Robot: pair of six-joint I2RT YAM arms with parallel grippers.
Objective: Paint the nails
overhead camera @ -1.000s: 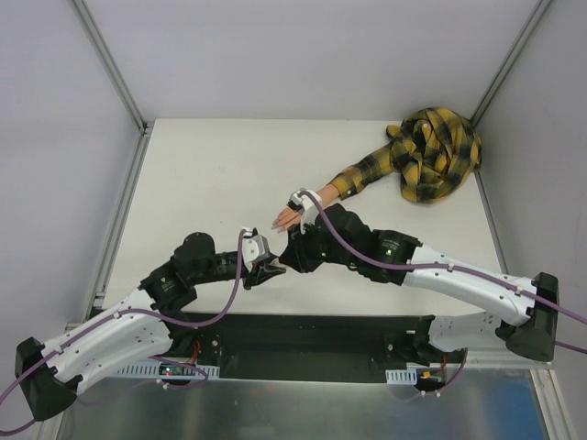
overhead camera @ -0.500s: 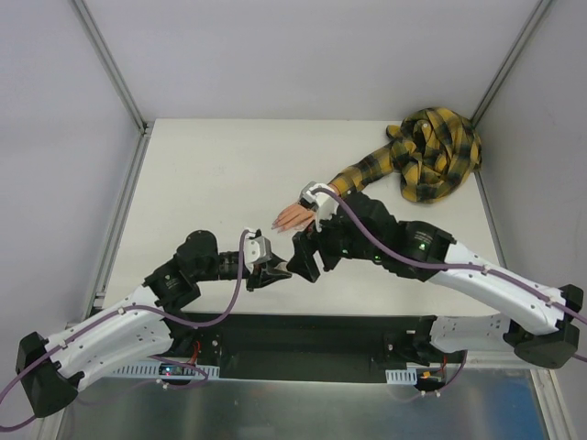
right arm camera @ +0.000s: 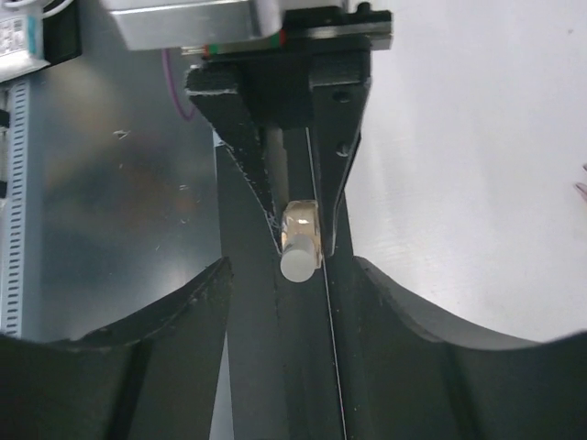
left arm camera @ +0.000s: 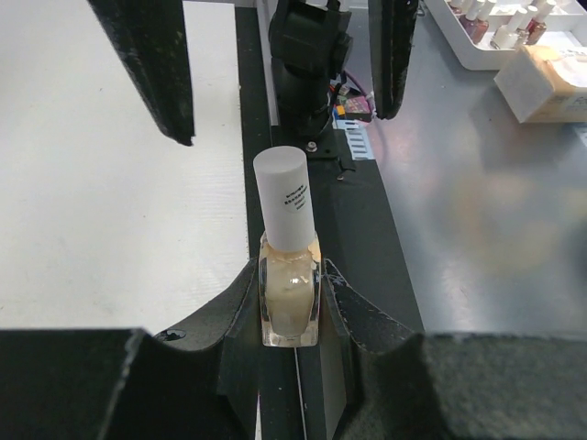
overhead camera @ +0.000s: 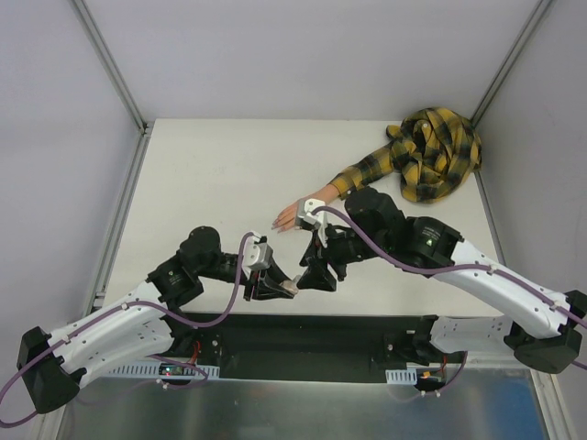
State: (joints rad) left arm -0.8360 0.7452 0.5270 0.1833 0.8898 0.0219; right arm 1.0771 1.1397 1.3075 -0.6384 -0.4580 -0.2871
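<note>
The mannequin hand lies palm down mid-table, its plaid sleeve bunched at the back right. The nails are tiny pale tips pointing left. My left gripper is shut on a small beige polish bottle by its glass body. The bottle's white cap sticks out past the fingers. My right gripper faces that cap with its jaws open. Its fingers stand wide on either side of the cap without touching it.
Both grippers hang over the table's near edge, above the black rail. Beyond it, on the grey metal shelf, are a white tray of polish bottles and a pale box. Walls close in the table.
My right gripper left the spot beside the mannequin hand, rose toward the near edge and opened. My left gripper swung the bottle toward the near edge to meet it.
</note>
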